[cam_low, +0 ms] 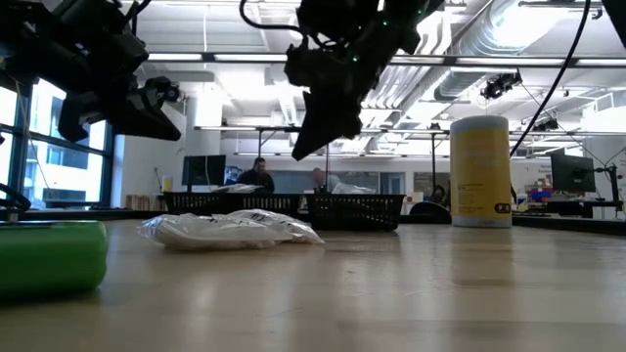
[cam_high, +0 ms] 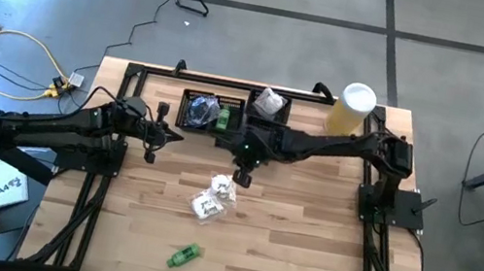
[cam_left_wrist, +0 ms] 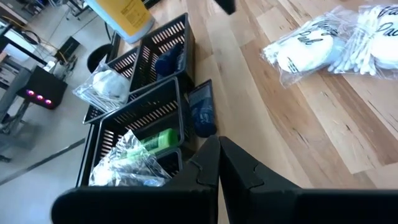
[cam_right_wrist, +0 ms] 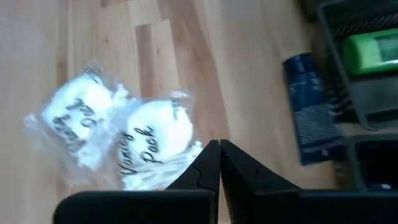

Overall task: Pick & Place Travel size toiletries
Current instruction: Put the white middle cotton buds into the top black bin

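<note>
Green tube (cam_low: 49,256) cut off by the low view's left edge, only its rounded end showing. Navy packet (cam_right_wrist: 309,107) beside the black mesh tray (cam_right_wrist: 348,37) in the right wrist view, print blurred past reading. Contents of the trays (cam_high: 199,109) small but discernible from above. Yellow cylinder (cam_left_wrist: 124,15) cropped at the left wrist view's top edge. White sachets (cam_right_wrist: 149,149) partly hidden behind the right tool (cam_right_wrist: 219,149).

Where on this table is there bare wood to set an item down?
Bare: the right half, between the white sachets and the table's right edge, and the near strip around the green tube. Crowded: the far edge, with mesh trays and yellow cylinder.
</note>
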Controlling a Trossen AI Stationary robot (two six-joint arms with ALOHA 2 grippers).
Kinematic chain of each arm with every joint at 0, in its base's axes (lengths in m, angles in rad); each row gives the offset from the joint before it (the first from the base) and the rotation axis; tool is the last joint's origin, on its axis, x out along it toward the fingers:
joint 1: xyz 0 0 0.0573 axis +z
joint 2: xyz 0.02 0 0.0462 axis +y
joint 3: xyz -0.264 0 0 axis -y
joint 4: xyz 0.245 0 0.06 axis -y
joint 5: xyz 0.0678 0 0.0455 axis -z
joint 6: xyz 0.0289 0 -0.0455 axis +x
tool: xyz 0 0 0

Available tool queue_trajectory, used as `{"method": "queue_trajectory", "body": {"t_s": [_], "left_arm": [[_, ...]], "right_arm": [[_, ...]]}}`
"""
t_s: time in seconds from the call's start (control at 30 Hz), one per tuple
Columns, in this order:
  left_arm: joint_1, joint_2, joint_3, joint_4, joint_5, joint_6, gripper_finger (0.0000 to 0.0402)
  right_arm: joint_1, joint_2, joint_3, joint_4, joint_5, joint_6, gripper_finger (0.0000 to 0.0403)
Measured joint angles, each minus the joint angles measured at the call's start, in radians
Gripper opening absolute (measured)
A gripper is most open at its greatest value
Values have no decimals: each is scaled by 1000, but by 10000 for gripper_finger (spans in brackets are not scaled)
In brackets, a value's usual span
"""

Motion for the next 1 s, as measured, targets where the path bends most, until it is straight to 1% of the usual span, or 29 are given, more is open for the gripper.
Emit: {"method": "queue_trajectory", "body": {"t_s": [0.2,0.33,0.5,0.63,0.73,1.0], "left_arm": [[0,0,0,1,0,0,1],[0,0,0,2,0,0,1],[0,0,0,3,0,1,1],[0,0,0,5,0,1,1],[0,0,0,18,0,3,1],[0,0,1,17,0,3,1]], "right_arm": [[66,-2,-5,10,15,76,4],[116,-6,-5,10,83,114,4],[159,-6,-5,7,156,206,4],[189,-6,-5,5,158,284,4],[221,-6,-5,5,151,308,4],[318,-4,-5,6,136,320,4]]}}
